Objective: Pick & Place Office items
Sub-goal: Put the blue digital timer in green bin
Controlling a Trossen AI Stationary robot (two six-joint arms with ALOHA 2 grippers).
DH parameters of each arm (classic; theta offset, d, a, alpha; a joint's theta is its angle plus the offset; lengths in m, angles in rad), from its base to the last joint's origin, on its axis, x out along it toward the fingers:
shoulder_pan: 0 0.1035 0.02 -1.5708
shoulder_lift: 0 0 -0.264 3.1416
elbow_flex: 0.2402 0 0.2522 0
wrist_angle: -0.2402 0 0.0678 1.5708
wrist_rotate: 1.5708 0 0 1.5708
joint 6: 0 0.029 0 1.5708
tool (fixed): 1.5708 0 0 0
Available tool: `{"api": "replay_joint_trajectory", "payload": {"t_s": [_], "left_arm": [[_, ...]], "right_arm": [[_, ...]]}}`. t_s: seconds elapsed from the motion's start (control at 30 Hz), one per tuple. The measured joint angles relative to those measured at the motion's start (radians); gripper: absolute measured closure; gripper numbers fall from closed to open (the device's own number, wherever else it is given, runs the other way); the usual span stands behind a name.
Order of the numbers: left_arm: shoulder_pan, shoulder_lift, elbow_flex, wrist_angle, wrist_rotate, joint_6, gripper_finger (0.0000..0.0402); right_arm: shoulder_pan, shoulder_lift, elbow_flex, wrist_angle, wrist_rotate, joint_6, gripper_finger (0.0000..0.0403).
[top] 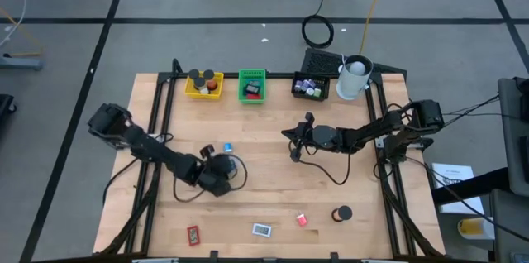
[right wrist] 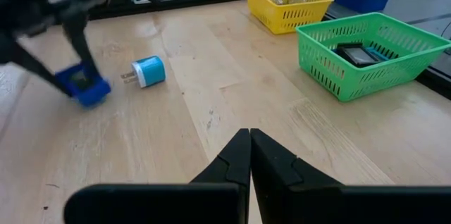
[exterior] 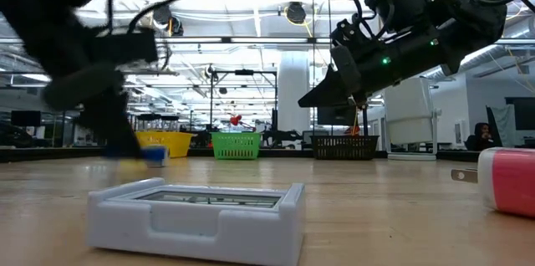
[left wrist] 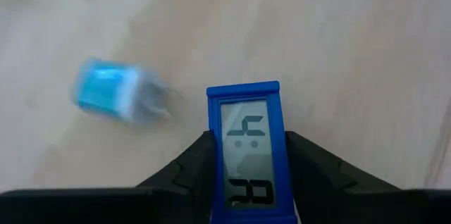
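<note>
Office items are lying scattered across the wooden table [top: 273, 172]. One of them, a blue flat piece with a small display [left wrist: 246, 150], is sitting clamped between the fingers of the left gripper [left wrist: 246, 175] near the table's middle; its lower end is running out of the left wrist picture, and from above the gripper [top: 216, 164] is covering most of it. Just beside it a light blue plug adapter [right wrist: 149, 71] is lying on its side, blurred in the left wrist view.

The right gripper [right wrist: 250, 155] is hovering above bare wood toward the right of centre, its fingers pressed together on nothing.

Along the near edge a red flat piece [top: 193, 234], a white framed piece [top: 262, 230], a red-and-white bit [top: 302, 219] and a black roll [top: 342, 213] are lying well apart. In the low view the red-and-white bit is being cut off by the frame's edge.

At the far edge the yellow tray [top: 203, 87], green tray [top: 252, 86] and black tray [top: 312, 87] are holding small things too tiny to tell apart, with a white cup [top: 355, 78] beside the black one.
</note>
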Motion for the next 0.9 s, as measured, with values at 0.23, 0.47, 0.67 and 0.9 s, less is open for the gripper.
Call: {"api": "replay_joint_trajectory", "payload": {"t_s": [0.23, 0.47, 0.67, 0.9], "left_arm": [[0.188, -0.178, 0.003, -0.054, -0.057, 0.194, 0.0256], [0.538, -0.233, 0.003, 0.071, 0.004, 0.54, 0.0256], [0.852, -0.194, 0.085, 0.197, 0.254, 0.759, 0.0255], [0.989, 0.008, 0.335, 0.188, 0.398, 0.994, 0.0255]], "right_arm": [[0.0, 0.0, 0.0, 0.0, 0.001, 0.0, 0.0399], [0.0, 0.0, 0.0, 0.0, 0.001, 0.0, 0.0399], [0.0, 0.0, 0.0, 0.0, 0.001, 0.0, 0.0399], [0.0, 0.0, 0.0, 0.0, 0.001, 0.0, 0.0399]]}}
